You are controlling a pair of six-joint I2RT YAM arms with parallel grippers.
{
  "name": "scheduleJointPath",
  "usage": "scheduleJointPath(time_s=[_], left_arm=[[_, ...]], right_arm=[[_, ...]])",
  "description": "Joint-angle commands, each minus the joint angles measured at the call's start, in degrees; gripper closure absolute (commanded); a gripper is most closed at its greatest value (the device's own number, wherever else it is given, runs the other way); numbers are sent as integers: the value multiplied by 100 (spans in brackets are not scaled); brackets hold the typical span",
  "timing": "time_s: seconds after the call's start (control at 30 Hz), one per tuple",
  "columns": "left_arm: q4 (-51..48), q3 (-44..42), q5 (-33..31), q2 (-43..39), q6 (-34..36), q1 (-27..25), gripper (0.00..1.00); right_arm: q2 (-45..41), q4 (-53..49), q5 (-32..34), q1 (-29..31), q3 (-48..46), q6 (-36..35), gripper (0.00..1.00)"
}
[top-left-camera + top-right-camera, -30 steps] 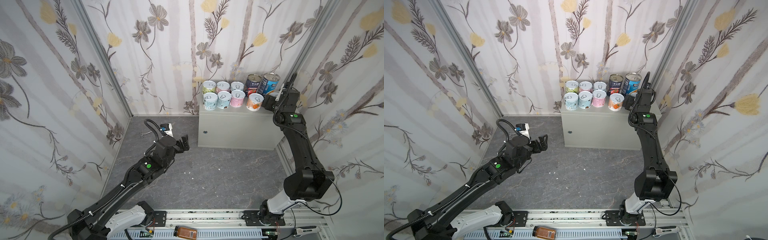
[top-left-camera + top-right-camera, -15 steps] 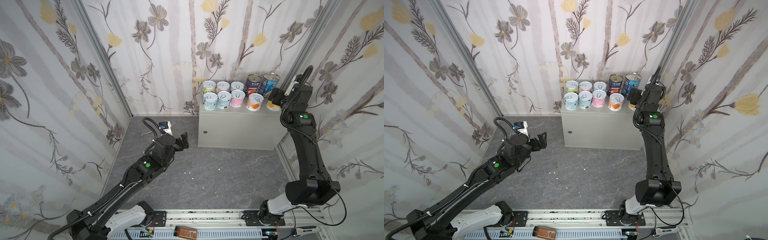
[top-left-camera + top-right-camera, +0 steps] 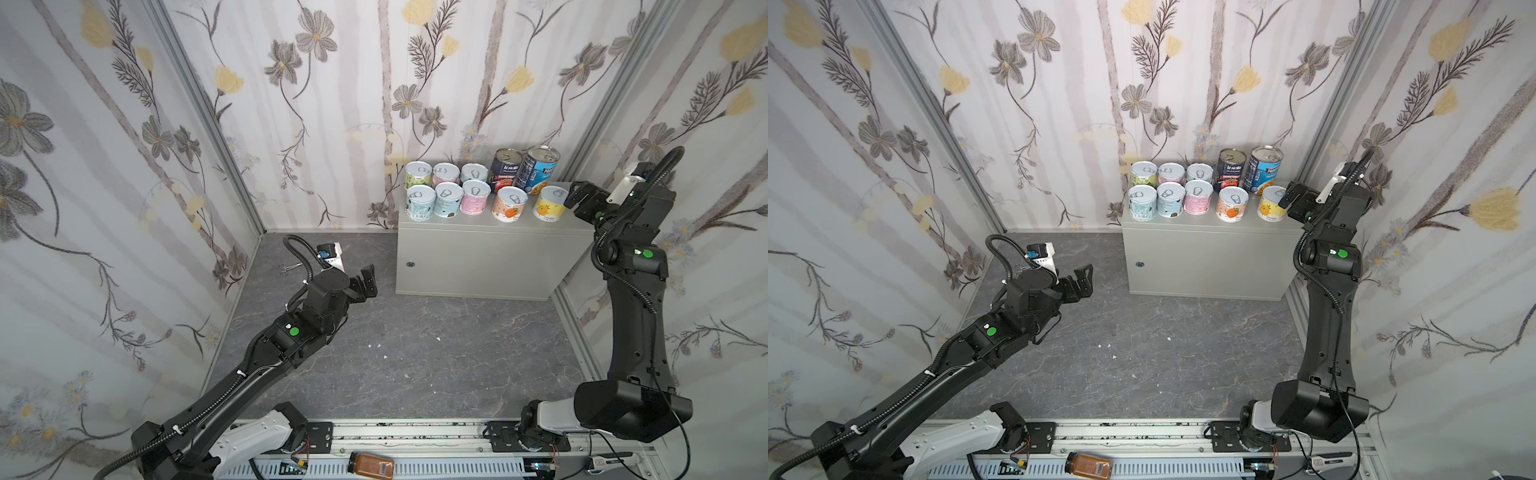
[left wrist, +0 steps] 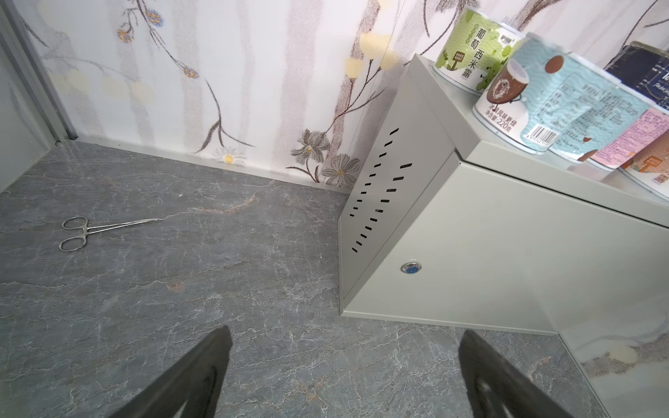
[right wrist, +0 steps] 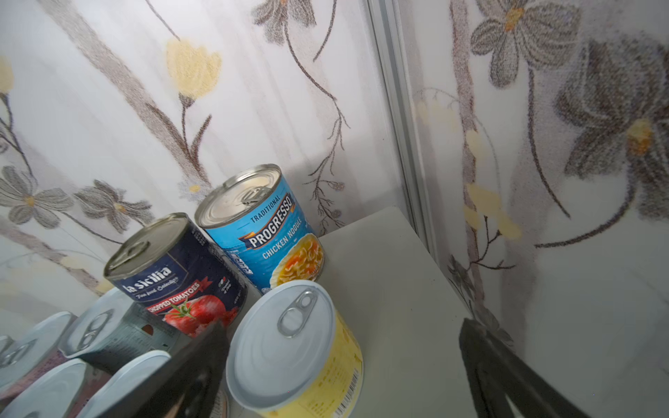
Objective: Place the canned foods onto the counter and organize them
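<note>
Several short pastel cans stand in two rows on the grey counter (image 3: 478, 257) in both top views. The dark tomato can (image 3: 505, 170) and the blue soup can (image 3: 538, 168) stand at the back. A yellow can (image 3: 549, 203) ends the front row on the right and stands upright and free. My right gripper (image 3: 575, 199) hangs open just right of it, not touching. In the right wrist view the yellow can (image 5: 297, 354) sits near one finger (image 5: 202, 362) of the right gripper (image 5: 342, 325). My left gripper (image 3: 365, 282) is open and empty over the floor, left of the counter (image 4: 488, 253).
Steel forceps (image 4: 97, 228) lie on the dark marbled floor near the back wall. An amber jar (image 3: 371, 464) lies on the front rail. The right wall and its corner post (image 5: 402, 108) stand close to the right arm.
The right gripper has opened off the yellow can and drawn back to the right; the can stays on the counter. The left arm has barely shifted.
</note>
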Motion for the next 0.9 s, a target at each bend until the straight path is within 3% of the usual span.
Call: scheduleJointPath(time_s=[0.0, 0.43, 0.87], left_arm=[[97, 24, 3, 54, -46, 11, 0], [98, 15, -45, 43, 7, 21, 0], [97, -18, -40, 65, -28, 20, 0]], right_arm=[[15, 624, -890, -98, -171, 458, 0], [712, 1338, -2127, -170, -165, 1012, 2], [826, 1601, -2344, 13, -320, 1073, 4]])
